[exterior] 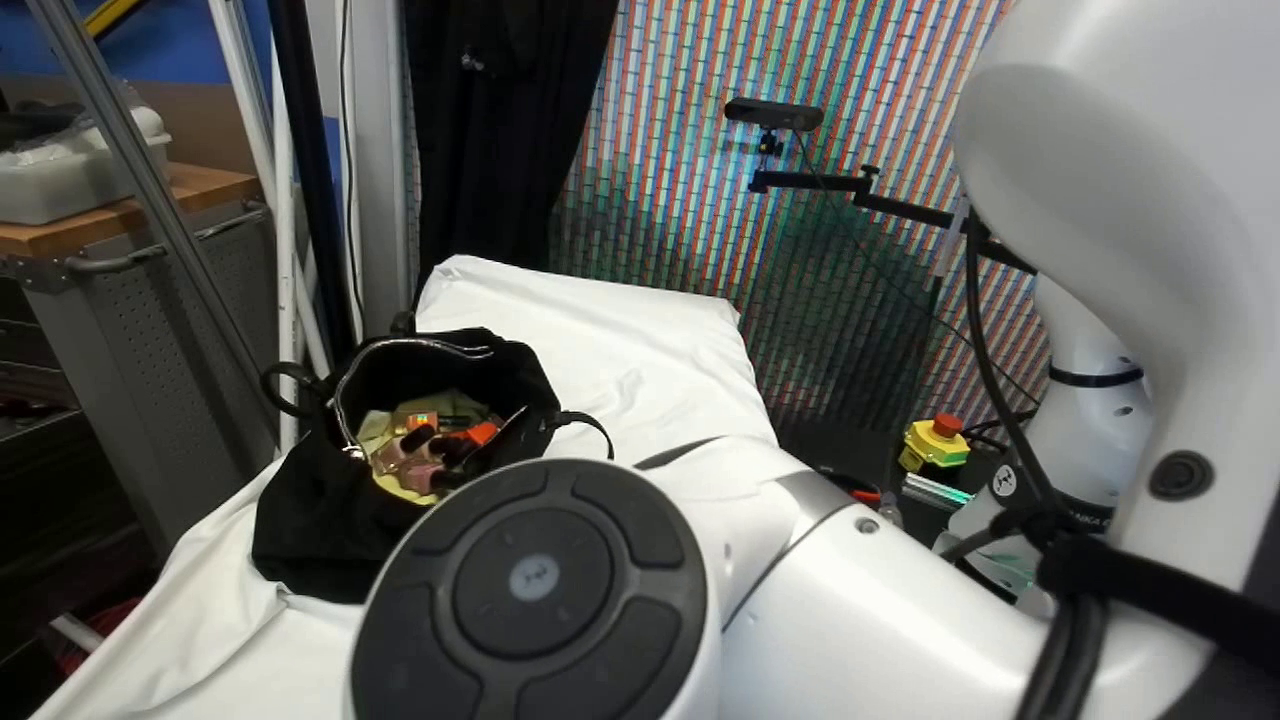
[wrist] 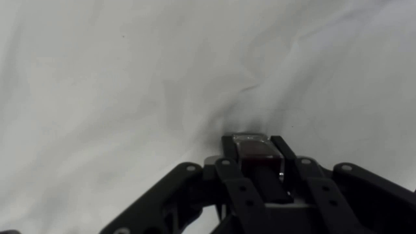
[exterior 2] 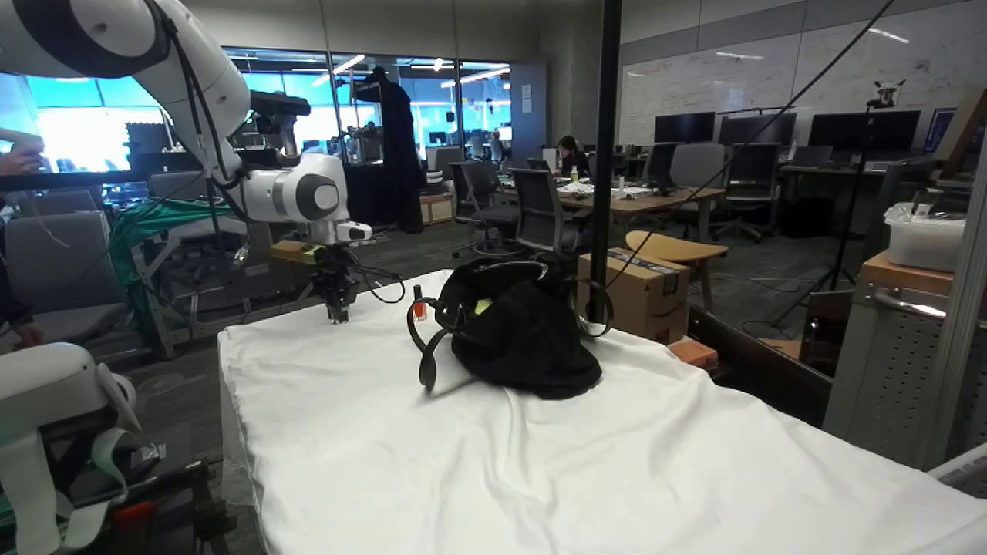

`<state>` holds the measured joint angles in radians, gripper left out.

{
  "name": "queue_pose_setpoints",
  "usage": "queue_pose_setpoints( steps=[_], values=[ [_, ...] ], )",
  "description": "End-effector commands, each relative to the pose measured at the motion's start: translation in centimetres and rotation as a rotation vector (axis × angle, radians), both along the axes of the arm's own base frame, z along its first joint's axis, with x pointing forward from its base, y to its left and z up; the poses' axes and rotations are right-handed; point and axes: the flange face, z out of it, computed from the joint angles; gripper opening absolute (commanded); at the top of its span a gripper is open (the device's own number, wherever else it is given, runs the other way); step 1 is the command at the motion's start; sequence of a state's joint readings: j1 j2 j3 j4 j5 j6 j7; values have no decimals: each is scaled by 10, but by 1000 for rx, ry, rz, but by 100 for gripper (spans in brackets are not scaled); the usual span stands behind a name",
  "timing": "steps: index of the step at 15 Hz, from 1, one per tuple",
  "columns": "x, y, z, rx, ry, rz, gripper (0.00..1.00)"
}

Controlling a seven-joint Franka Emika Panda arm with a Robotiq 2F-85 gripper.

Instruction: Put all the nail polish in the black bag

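The claw is clamped on a dark red bottle; I'd lift it straight up, then high over the bag.

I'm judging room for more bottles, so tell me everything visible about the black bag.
The black bag looks like soft, sagging fabric, its mouth open with a silvery zip-like edge, looped black straps on opposite sides. It rests on the white cloth; nail polish bottles and a yellow-green lining show inside. A red bottle stands close by; contact is unclear.
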<state>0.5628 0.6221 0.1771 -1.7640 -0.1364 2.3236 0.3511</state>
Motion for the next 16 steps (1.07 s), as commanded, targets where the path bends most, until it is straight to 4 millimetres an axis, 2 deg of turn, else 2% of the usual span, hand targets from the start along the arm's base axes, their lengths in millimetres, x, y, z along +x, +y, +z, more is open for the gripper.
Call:
queue_pose_setpoints(
  steps=[1,5,8,16],
  values=[
    [17,-24,18,-8,-13,-24,21],
    [44,-57,34,0,-25,-61,21],
    [65,-85,55,4,-52,-96,21],
    [116,-172,123,1,-171,-223,21]
  ],
)
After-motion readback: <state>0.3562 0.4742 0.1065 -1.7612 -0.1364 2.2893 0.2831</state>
